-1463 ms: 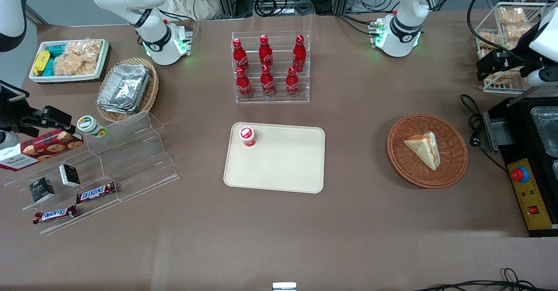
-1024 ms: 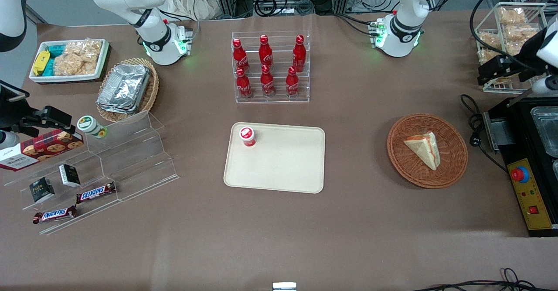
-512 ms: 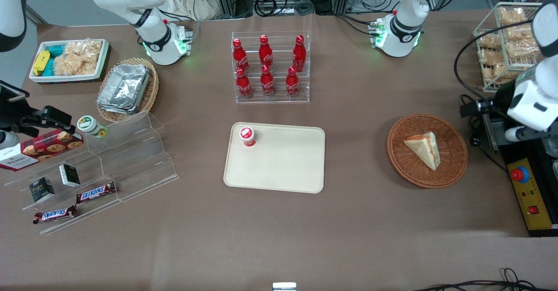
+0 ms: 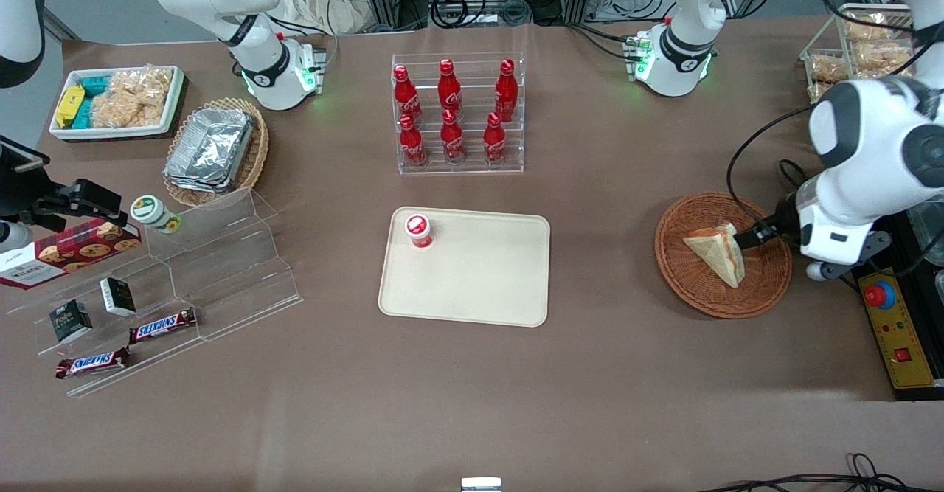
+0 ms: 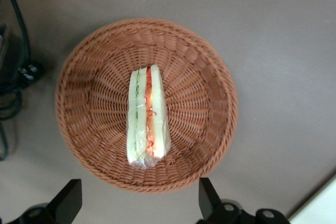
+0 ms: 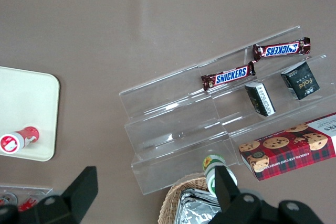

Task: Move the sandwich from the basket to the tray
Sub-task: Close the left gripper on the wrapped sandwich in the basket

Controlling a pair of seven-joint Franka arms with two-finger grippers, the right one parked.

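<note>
A: Scanning from the parked arm's end of the bench [image 4: 472,403], what do we log first?

B: We log a clear stepped display [image 4: 221,256] with two Snickers bars [image 4: 162,324] on it. Next comes the tray [image 4: 472,285], flat on the bench, with a red-capped bottle [image 4: 418,230] standing in one of its corners. Farther from the front camera than the tray we note a clear rack of red cola bottles [image 4: 457,116].

A: And the task items?

B: The basket [image 4: 700,296] sits toward the working arm's end, well apart from the tray. The sandwich [image 4: 717,252] lies inside it, near the middle; in the wrist view the sandwich [image 5: 148,116] shows its filling edge upward, red-orange beside green.

A: Pincer status?

B: The pincer [image 5: 137,211] hangs above the basket, roughly over the sandwich. We see its fingers [image 5: 68,203] spread wide, wider than the sandwich, gripping nothing and touching neither sandwich nor wicker.
</note>
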